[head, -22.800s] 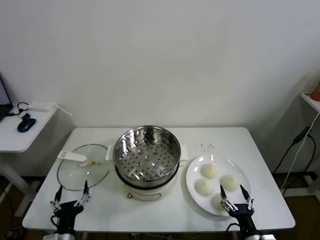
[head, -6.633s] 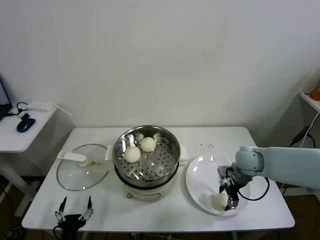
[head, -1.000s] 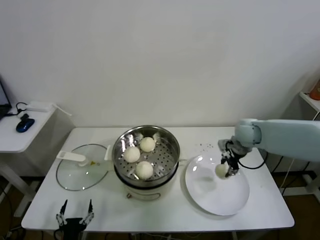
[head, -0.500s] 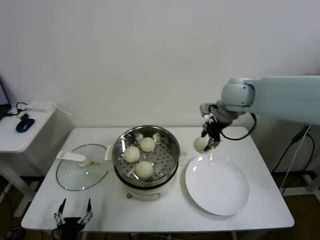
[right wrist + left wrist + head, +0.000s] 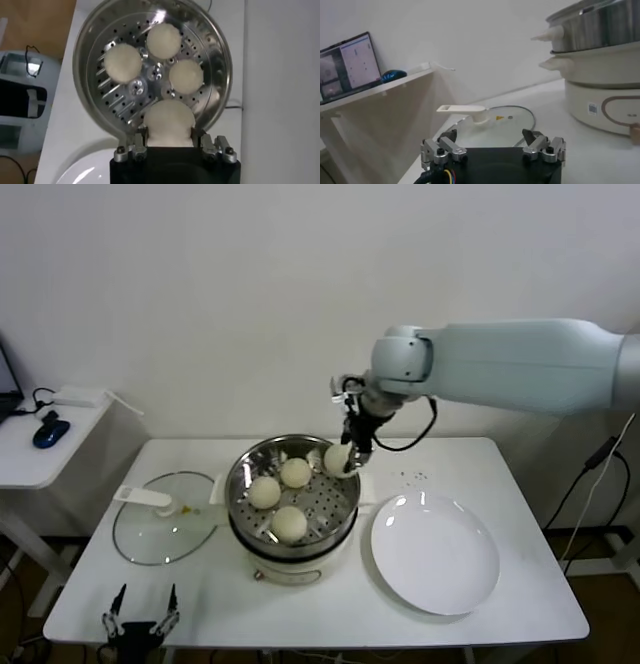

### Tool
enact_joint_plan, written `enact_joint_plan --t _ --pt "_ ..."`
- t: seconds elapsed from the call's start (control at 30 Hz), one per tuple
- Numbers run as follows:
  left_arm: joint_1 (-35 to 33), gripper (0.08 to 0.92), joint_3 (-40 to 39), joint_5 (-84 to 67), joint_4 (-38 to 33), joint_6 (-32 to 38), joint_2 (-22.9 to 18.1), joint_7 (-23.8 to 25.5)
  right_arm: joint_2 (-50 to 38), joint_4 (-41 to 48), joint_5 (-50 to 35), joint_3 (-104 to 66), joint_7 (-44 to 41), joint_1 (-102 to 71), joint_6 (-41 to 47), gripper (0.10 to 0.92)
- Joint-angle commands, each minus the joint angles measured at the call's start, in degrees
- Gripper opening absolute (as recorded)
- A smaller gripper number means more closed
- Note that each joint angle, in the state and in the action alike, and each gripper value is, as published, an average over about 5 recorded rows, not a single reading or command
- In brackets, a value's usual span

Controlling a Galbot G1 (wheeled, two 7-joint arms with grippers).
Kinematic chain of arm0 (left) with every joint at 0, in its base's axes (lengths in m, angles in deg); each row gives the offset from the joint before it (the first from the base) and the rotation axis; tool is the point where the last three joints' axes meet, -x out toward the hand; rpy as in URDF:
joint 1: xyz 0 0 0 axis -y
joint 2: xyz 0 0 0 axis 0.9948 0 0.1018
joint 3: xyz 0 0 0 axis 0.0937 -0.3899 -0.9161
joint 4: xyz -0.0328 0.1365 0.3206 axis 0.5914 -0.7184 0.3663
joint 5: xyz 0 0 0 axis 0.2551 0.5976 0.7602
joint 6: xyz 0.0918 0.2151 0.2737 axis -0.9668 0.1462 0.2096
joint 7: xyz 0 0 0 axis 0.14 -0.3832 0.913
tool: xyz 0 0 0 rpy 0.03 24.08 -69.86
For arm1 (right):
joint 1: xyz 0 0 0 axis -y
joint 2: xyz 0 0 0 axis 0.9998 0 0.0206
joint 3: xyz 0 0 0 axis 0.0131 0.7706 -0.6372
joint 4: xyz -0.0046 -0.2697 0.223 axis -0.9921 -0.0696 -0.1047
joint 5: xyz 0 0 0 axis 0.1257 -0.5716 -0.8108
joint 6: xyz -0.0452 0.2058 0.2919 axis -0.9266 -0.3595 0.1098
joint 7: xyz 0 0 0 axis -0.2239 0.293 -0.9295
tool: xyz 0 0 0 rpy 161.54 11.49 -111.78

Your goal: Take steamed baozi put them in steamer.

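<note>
Hovering over the right rear rim of the round shiny stainless-steel steamer (image 5: 293, 484) with the right gripper (image 5: 349, 461), fingers (image 5: 138, 148) clamping the fourth small off-white pleated baozi (image 5: 337, 457) on both sides. Sitting on the perforated tray already: three more round off-white buns (image 5: 149, 55), close together. Lying bare on the white bench (image 5: 520, 534) just right of the steamer, the round white plate (image 5: 435, 552). Resting to its left, the flat glass lid (image 5: 165, 530). Idling low at the bench's near left edge, the left gripper (image 5: 493, 147), fingers spread wide around nothing.
</note>
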Motion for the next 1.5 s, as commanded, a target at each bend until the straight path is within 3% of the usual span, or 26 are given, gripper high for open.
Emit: enact_joint_plan --t 0.03,0.73,0.83,1.07,1.2,1.3,1.5 --pt "-0.13 0.823 0.14 0.15 0.38 0.21 0.11 -0.03 3.97 4.78 0.97 -4.99 2.00 -10.73 1.40 0.580" --pt "0.02 0.823 0.08 0.71 1.04 0.54 -0.36 -0.13 2.62 5.96 2.92 -5.94 3.20 -15.67 1.69 0.586" --pt "-0.02 0.823 0.10 0.71 1.04 0.54 -0.36 -0.13 2.55 6.12 2.46 -5.98 3.48 -15.26 1.75 0.615" --pt "-0.01 0.823 0.06 0.69 0.39 0.22 -0.44 -0.02 0.69 4.30 0.18 -4.83 3.49 -10.86 1.83 0.793" --pt "-0.13 0.823 -0.03 0.79 -0.07 0.01 -0.51 0.07 -2.63 1.22 -1.53 -3.93 4.48 -6.83 2.21 0.820" --pt "-0.32 0.823 -0.10 0.88 -0.28 0.02 -0.57 0.06 -6.46 -1.97 -3.13 -4.26 8.78 -4.61 3.17 0.822" --pt "-0.32 0.823 -0.42 1.02 -0.49 0.03 -0.89 0.05 -17.85 -9.36 -4.25 -12.94 28.81 -8.87 3.94 0.823"
